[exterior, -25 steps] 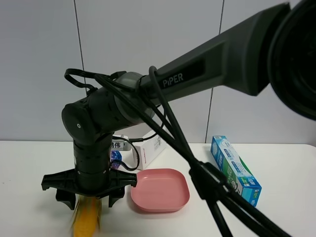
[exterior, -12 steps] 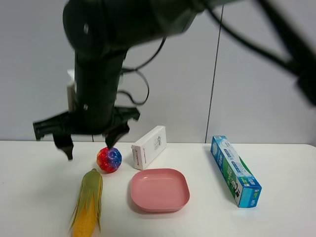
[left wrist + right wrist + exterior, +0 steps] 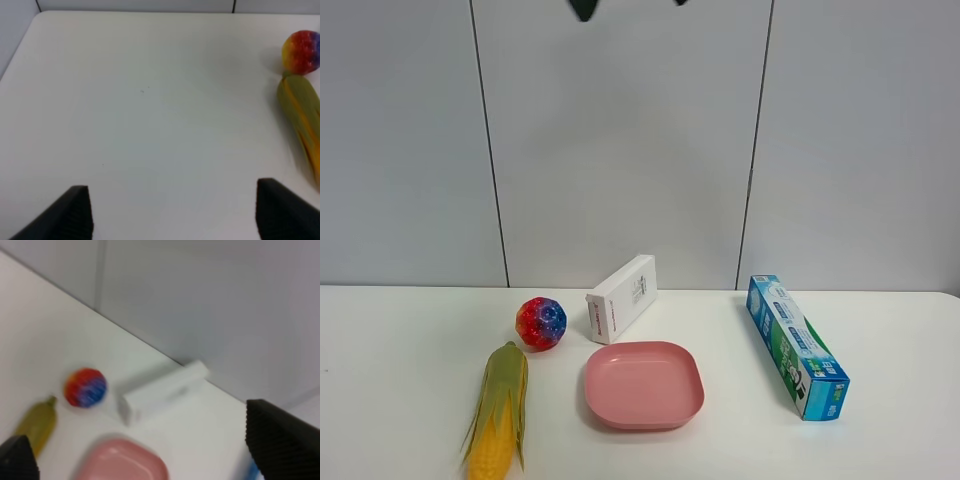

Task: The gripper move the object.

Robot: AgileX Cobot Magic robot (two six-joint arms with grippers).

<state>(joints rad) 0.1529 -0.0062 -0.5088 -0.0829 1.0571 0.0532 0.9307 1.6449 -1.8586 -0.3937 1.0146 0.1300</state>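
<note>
Yellow toy corn (image 3: pixel 498 425) with green husk leaves is laid on the white table (image 3: pixel 400 380), beside the pink plate (image 3: pixel 644 384). Both black grippers (image 3: pixel 170 212) (image 3: pixel 145 450) are spread wide, empty. Box lettering is unreadable.

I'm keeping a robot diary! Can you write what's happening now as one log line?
phase: both arms clear | left gripper: open, empty | right gripper: open, empty | corn: flat on table, beside pink plate, near ball

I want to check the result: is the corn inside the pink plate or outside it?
Outside. The corn lies flat on the table, beside the pink plate, not touching it.
</note>
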